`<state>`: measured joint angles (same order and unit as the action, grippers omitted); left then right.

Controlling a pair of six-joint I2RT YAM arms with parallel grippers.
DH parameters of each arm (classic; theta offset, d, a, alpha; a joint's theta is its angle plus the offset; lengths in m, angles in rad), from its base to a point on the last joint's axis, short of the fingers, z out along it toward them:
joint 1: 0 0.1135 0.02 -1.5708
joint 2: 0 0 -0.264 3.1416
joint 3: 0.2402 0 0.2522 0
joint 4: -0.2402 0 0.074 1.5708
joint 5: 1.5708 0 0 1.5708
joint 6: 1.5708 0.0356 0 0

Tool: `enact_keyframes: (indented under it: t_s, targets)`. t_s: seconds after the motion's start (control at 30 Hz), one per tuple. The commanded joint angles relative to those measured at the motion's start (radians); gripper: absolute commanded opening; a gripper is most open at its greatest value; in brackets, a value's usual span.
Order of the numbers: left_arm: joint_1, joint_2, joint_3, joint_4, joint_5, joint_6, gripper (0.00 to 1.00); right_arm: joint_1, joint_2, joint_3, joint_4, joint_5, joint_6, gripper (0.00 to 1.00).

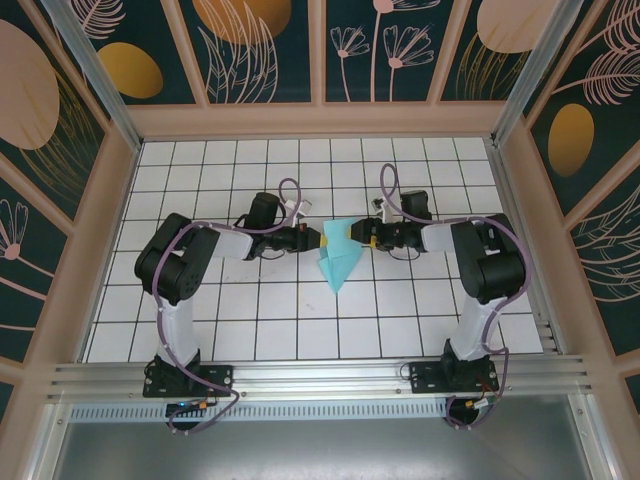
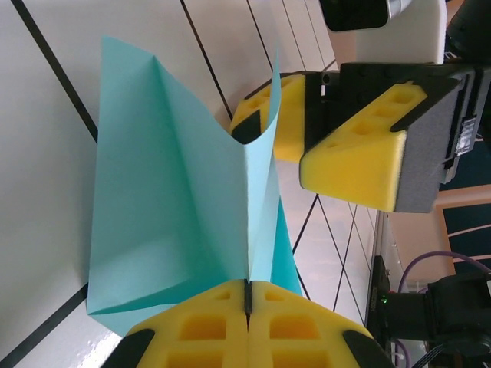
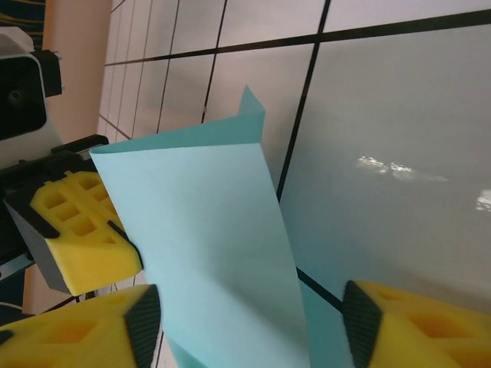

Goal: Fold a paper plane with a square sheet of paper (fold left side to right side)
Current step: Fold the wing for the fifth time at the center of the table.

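Observation:
The turquoise-blue sheet of paper (image 1: pixel 337 262) lies mid-table, creased into a pointed paper plane shape with its tip toward the near edge. One flap stands up from the table (image 2: pixel 261 192). My left gripper (image 1: pixel 311 240) is shut on the lower edge of that upright flap (image 2: pixel 248 295). My right gripper (image 1: pixel 360 235) faces it from the other side, open. Its yellow pads (image 2: pixel 360 161) straddle the flap's top without touching it. In the right wrist view the flap (image 3: pixel 222 253) rises between the spread fingertips of the right gripper (image 3: pixel 249 326).
The white grid-tiled table (image 1: pixel 250 320) is ringed by peach walls (image 1: pixel 90 250) and an aluminium rail (image 1: pixel 320 375) at the near edge. Both arms reach inward, and their wrists almost meet over the paper.

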<state>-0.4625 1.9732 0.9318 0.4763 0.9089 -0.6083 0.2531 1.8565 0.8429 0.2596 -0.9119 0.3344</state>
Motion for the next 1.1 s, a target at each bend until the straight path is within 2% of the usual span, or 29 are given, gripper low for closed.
enact_keyframes:
  t_s: [0.0,0.03,0.13,0.17,0.23,0.3,0.4,0.53,0.73,1.0,1.07]
  targets:
    - [0.008,-0.019,-0.004,0.037,0.019,0.024,0.00,-0.004,-0.001,0.017,0.016,-0.049,-0.040,0.50]
    - [0.008,-0.015,-0.003,0.036,0.016,0.022,0.00,-0.006,-0.007,0.014,0.009,-0.044,-0.044,0.45]
    - [0.014,-0.020,0.003,0.020,-0.005,0.022,0.12,-0.011,-0.024,-0.001,0.000,-0.027,-0.044,0.26]
    - [0.018,-0.029,0.006,0.007,-0.017,0.023,0.20,-0.010,-0.027,-0.003,-0.007,-0.021,-0.044,0.21]
    - [0.025,-0.048,0.011,-0.023,-0.032,0.034,0.25,-0.011,-0.033,-0.007,-0.015,-0.019,-0.044,0.15]
    - [0.031,-0.081,0.027,-0.090,-0.070,0.062,0.36,-0.011,-0.041,-0.008,-0.029,-0.009,-0.035,0.11]
    - [0.033,-0.134,0.035,-0.206,-0.136,0.111,0.44,-0.010,-0.068,-0.010,-0.059,0.006,-0.025,0.09]
    - [0.033,-0.221,0.066,-0.322,-0.220,0.136,0.49,-0.011,-0.116,-0.020,-0.089,0.026,-0.012,0.09]
    - [0.023,-0.328,-0.034,-0.386,-0.248,0.060,0.54,-0.008,-0.145,-0.023,-0.113,0.042,0.004,0.08]
    - [-0.079,-0.266,-0.079,-0.340,-0.246,-0.022,0.62,0.004,-0.138,-0.014,-0.120,0.053,0.015,0.08]
    - [-0.094,-0.207,-0.068,-0.337,-0.265,-0.038,0.64,0.004,-0.139,-0.013,-0.123,0.054,0.015,0.08]
